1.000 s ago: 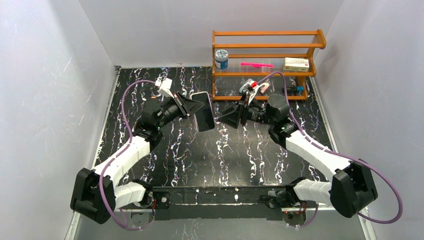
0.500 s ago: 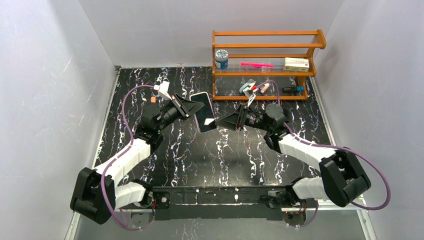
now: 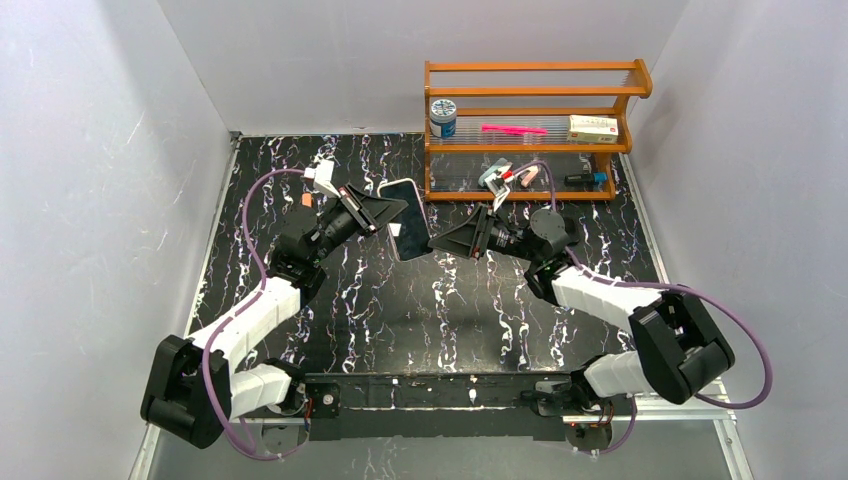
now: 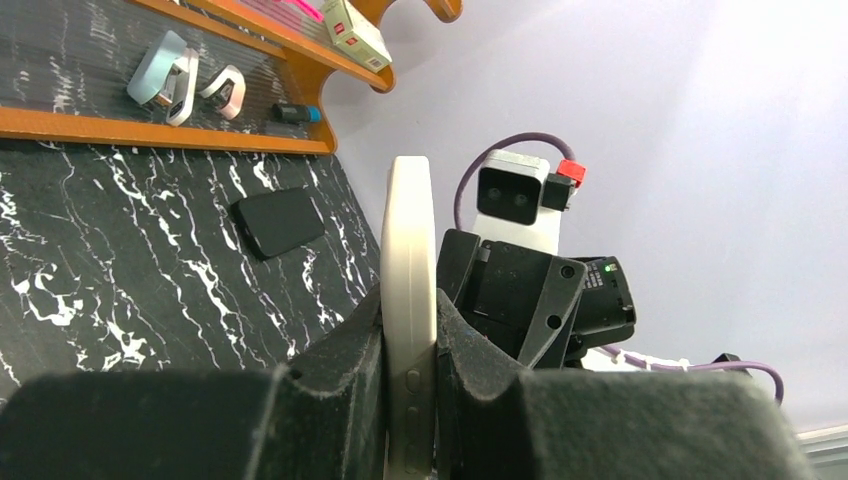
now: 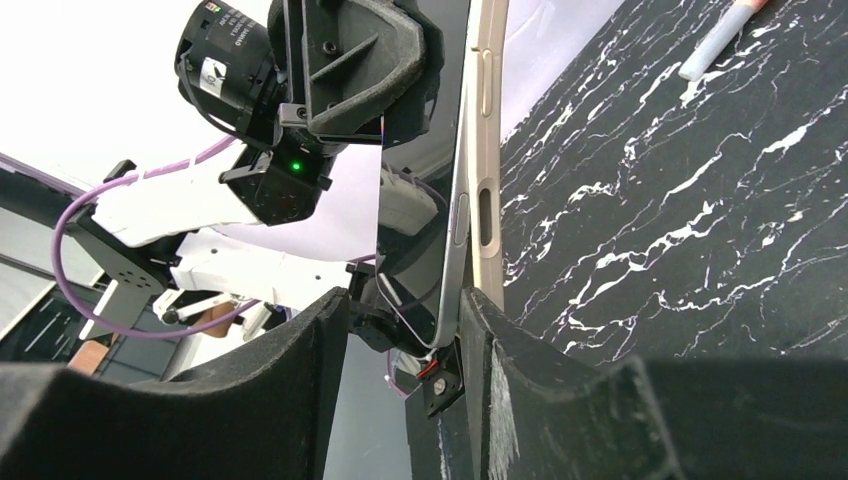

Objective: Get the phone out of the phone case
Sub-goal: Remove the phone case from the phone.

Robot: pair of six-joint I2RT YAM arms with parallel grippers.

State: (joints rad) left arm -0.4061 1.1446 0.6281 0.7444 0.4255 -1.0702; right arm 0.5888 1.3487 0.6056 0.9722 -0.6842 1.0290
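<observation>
The left tool (image 4: 408,340) clamps the slim cream phone case (image 4: 410,230) edge-up, offering its free end. The right tool (image 5: 405,300) straddles that end, jaws apart, probably to pry out the dark glass-faced phone (image 5: 420,200).

The top external camera hangs high above the near edge of the black white-veined table (image 3: 400,320). It looks down and forward at the orange wooden two-tier rack (image 3: 530,90) from well back and takes in the whole tabletop. The left wrist camera sits low, right behind the left gripper (image 4: 408,320), and faces the rack's right end. The cream-cased phone (image 4: 408,220) stands edge-on at its centre, very close. The right wrist camera, tight behind the right gripper (image 5: 405,300), faces away from the rack. Both wrist views share that phone, and each shows the other gripper.
</observation>
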